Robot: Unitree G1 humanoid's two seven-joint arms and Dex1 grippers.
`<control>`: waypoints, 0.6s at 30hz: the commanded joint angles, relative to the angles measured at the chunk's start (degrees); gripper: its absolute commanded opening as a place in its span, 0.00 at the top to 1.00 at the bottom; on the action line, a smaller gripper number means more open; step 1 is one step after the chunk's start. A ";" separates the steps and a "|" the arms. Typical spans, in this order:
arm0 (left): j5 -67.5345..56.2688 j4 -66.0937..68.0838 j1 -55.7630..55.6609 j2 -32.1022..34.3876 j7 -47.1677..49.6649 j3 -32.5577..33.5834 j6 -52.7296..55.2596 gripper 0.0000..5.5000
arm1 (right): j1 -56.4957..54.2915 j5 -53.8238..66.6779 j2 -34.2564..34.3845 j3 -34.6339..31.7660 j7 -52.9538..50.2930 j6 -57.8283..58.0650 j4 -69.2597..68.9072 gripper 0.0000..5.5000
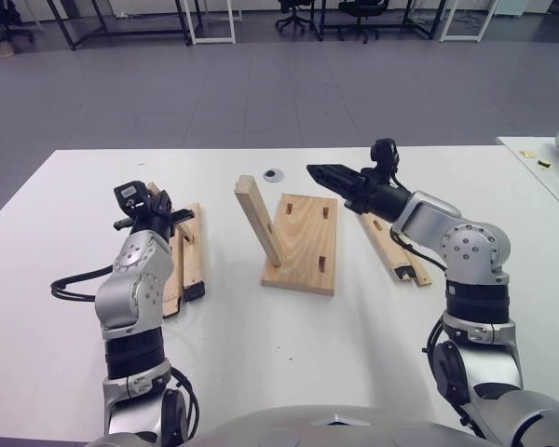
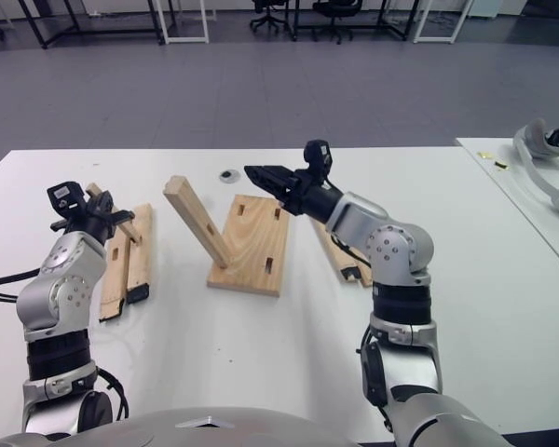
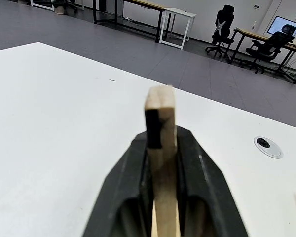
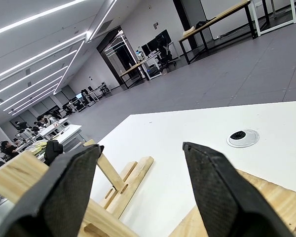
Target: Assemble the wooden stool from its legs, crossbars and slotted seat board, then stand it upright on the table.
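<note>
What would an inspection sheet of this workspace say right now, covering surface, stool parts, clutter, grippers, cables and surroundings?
Surface: white table, with parts spread across it.
Job's things: seat board lies flat mid-table; one leg stands tilted at its near-left corner; left pile of wooden parts; right pile partly under the right arm.
Clutter: a headset and small yellow bits on the right side table, apart from a round cable port set in the table.
Grippers: left gripper shut on a wooden part; right gripper open, above the board's far edge.
Cables: black cable looped beside the left arm.
Surroundings: grey floor, office chairs, side table on the right.
</note>
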 commanded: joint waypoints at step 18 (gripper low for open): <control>5.83 0.81 -0.19 0.19 -2.56 -3.91 -2.64 0.93 | -1.62 -0.57 -0.82 -0.08 0.39 0.57 0.70 0.43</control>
